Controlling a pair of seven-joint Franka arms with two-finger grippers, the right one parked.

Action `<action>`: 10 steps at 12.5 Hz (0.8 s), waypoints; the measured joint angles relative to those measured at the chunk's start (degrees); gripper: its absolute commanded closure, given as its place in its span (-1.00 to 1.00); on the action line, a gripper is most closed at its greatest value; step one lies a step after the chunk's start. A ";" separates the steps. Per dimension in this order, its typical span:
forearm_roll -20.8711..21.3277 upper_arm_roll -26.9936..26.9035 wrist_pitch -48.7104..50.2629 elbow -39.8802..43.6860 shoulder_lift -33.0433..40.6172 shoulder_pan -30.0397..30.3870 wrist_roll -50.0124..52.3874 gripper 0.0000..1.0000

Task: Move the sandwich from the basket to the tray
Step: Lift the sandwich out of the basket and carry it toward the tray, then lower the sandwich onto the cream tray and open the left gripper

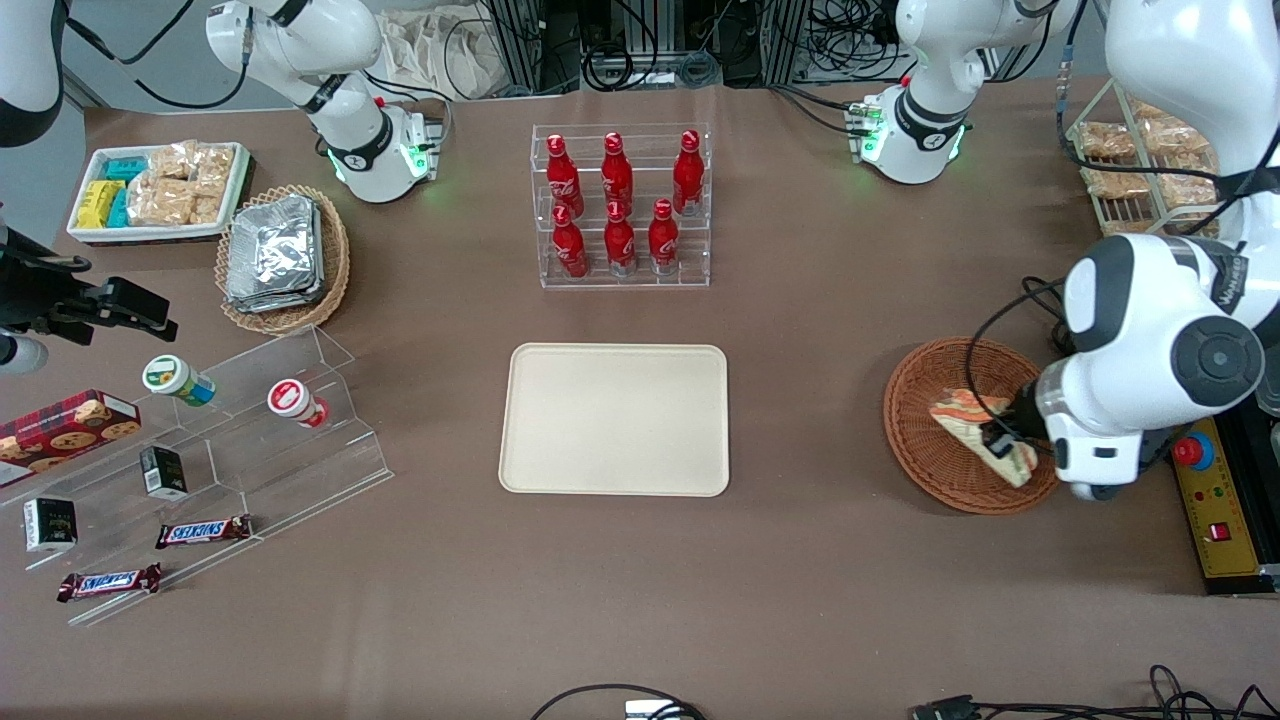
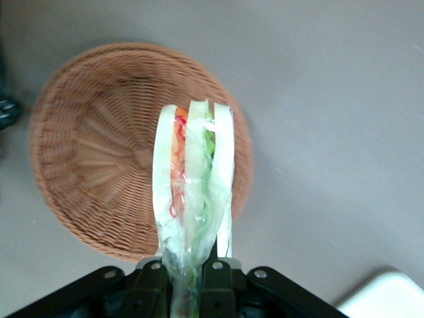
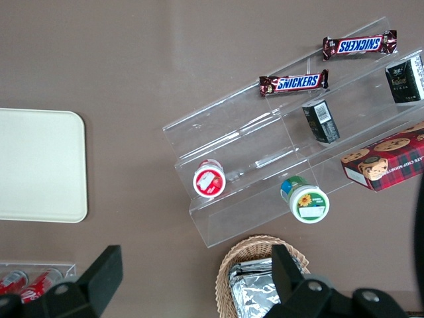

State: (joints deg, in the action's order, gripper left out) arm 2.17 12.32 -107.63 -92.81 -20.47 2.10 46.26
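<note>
Clamped in the pincer, the layered, plastic-wrapped sandwich hangs above the basket.

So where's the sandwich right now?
The gripper holds the sandwich above the basket, at the working arm's end of the table.

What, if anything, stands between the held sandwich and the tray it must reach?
Nothing visible does. The gripper is shut on the sandwich above the basket, and only bare brown table separates the basket from the tray. The bottle rack stands farther from the camera, off that path.
</note>
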 measured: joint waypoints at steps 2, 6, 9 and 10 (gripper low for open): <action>-0.02 5.76 -0.04 2.18 -0.96 -0.88 -2.44 1.00; 1.61 8.90 -3.36 7.75 -10.46 -12.75 -2.50 1.00; 4.77 9.00 -6.27 8.62 -16.70 -20.61 -2.65 1.00; 7.24 8.97 -6.29 8.69 -18.55 -22.73 -2.64 1.00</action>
State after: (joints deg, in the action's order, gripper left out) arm 9.41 21.29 -113.92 -84.12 -39.02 -20.63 43.61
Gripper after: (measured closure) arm 0.833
